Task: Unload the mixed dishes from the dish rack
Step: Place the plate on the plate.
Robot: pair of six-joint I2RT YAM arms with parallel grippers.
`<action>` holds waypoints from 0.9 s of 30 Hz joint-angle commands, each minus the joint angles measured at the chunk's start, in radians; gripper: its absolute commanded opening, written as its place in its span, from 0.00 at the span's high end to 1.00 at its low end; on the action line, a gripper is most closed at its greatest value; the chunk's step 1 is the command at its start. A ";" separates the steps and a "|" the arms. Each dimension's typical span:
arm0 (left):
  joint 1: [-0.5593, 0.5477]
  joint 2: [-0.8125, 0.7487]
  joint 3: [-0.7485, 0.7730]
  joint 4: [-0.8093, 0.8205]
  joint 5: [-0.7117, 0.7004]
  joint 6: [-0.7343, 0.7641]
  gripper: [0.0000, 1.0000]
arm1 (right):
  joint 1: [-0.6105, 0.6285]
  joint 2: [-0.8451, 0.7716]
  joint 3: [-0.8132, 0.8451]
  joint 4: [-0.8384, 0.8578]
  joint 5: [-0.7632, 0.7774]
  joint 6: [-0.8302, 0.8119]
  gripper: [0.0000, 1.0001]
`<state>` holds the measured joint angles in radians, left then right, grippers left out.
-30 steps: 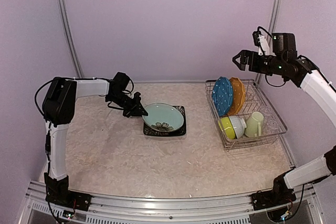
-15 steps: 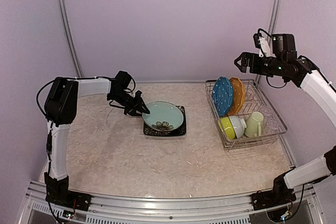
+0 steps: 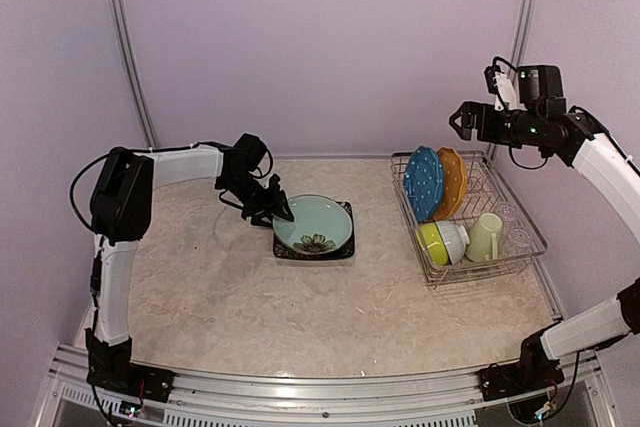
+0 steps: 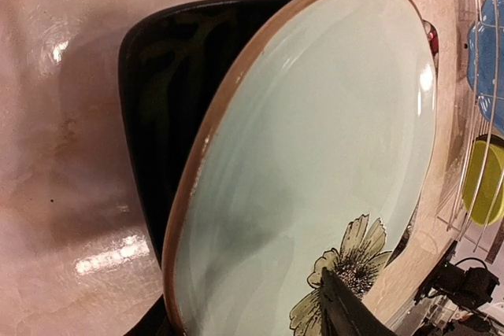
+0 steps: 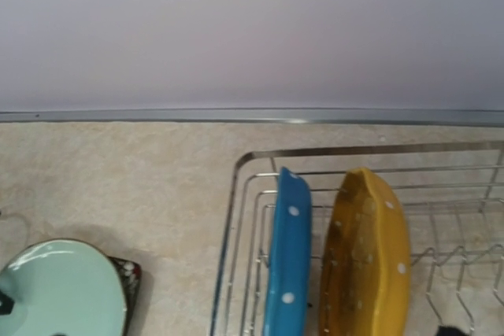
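The pale green flowered plate (image 3: 313, 224) rests, a little tilted, on the black square plate (image 3: 345, 212) at mid-table. My left gripper (image 3: 277, 211) is at its left rim with the jaws spread. In the left wrist view one finger (image 4: 342, 312) hangs over the flower on the plate (image 4: 315, 155), and the other is hidden below the rim. The dish rack (image 3: 530, 247) on the right holds the blue dotted plate (image 3: 424, 182), orange plate (image 3: 451, 180), lime bowl (image 3: 432, 243), white bowl (image 3: 455, 239) and pale green mug (image 3: 485, 237). My right gripper (image 3: 462, 119) hovers open, high above the rack's far left corner.
Metal frame posts stand at the back left and back right, and a rail runs along the near edge. The rack (image 5: 236, 194) lies close to the right wall. In the right wrist view the blue plate (image 5: 287, 265) and orange plate (image 5: 366, 249) stand upright side by side.
My left gripper's jaws have spread and it has barely moved, still at the pale green plate's rim. The plate now sits on the black plate. The right arm has hardly moved.
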<state>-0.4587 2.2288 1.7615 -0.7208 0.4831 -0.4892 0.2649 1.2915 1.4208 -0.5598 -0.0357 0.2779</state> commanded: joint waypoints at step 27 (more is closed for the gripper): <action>-0.079 -0.052 0.176 -0.294 -0.404 0.126 0.01 | -0.029 -0.026 -0.025 -0.077 0.112 -0.008 0.01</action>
<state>-0.5423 2.2234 1.9324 -0.9752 0.1040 -0.3779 0.2508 1.2903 1.4143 -0.6102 0.0727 0.2775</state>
